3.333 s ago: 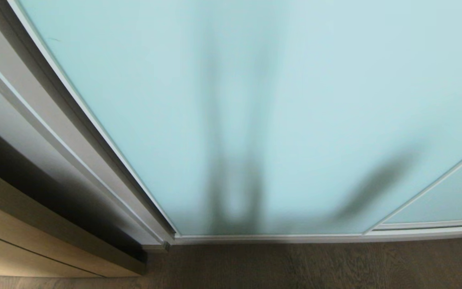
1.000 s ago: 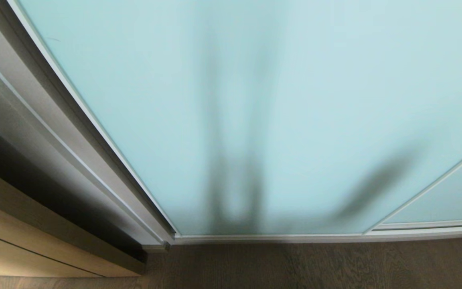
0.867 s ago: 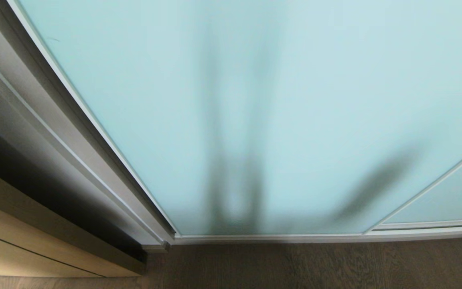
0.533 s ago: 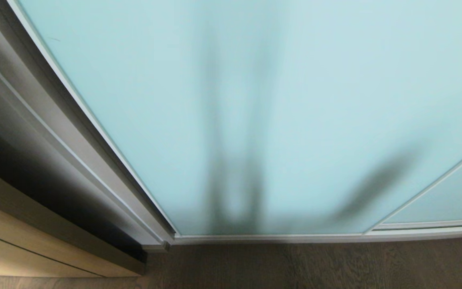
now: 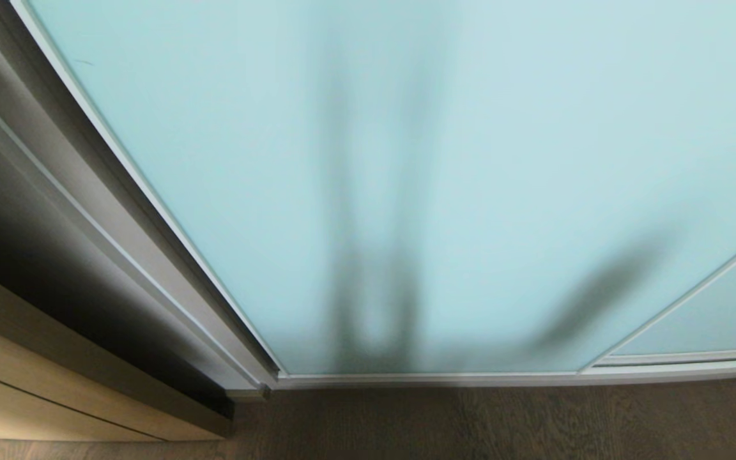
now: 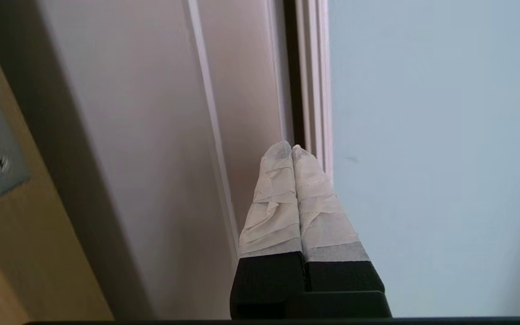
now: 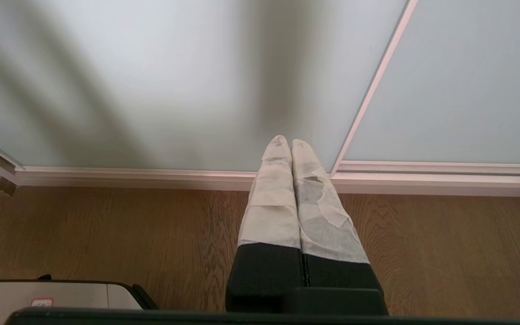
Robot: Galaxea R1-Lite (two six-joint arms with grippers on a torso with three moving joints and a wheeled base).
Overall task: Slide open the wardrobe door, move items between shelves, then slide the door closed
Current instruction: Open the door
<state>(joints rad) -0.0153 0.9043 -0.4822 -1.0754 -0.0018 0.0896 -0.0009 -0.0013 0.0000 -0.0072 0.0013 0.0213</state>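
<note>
The sliding wardrobe door (image 5: 470, 160), frosted pale blue-green glass in a thin white frame, fills the head view and stands closed. The items and the shelves are hidden behind it. Neither arm shows in the head view. In the left wrist view my left gripper (image 6: 291, 146) is shut and empty. Its taped fingertips are raised close to the door's left frame edge (image 6: 318, 90), beside the dark gap there. In the right wrist view my right gripper (image 7: 291, 141) is shut and empty, low over the floor and pointing at the door's bottom rail (image 7: 151, 177).
A second glass panel (image 5: 713, 319) overlaps the door at the right. A grey side panel (image 5: 55, 211) and a light wood room door (image 5: 36, 390) stand left of the door. Brown wood-grain floor (image 5: 502, 421) runs along the bottom rail. A grey part of my base (image 7: 48, 295) shows low.
The door has not moved. A shadow has spread over the grey side panel left of the door.
</note>
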